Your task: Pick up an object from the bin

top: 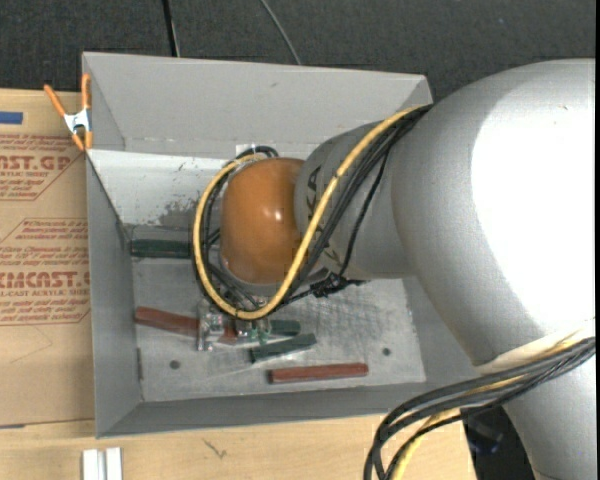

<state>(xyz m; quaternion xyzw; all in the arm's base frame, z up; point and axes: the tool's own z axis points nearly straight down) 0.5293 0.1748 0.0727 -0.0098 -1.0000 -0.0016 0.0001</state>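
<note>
My gripper (213,331) is low over the bin floor, left of centre, mostly hidden under the arm's orange cover. Its tip is right at the right end of a red-brown stick (163,319) that lies flat and points left. Just right of the gripper lie two dark green sticks (282,344), one in front of the other. I see nothing held in the gripper.
A second red-brown stick (318,372) lies near the bin's front wall. Another dark green stick (161,250) rests at the back left against the sloping wall. The big arm covers the bin's right half.
</note>
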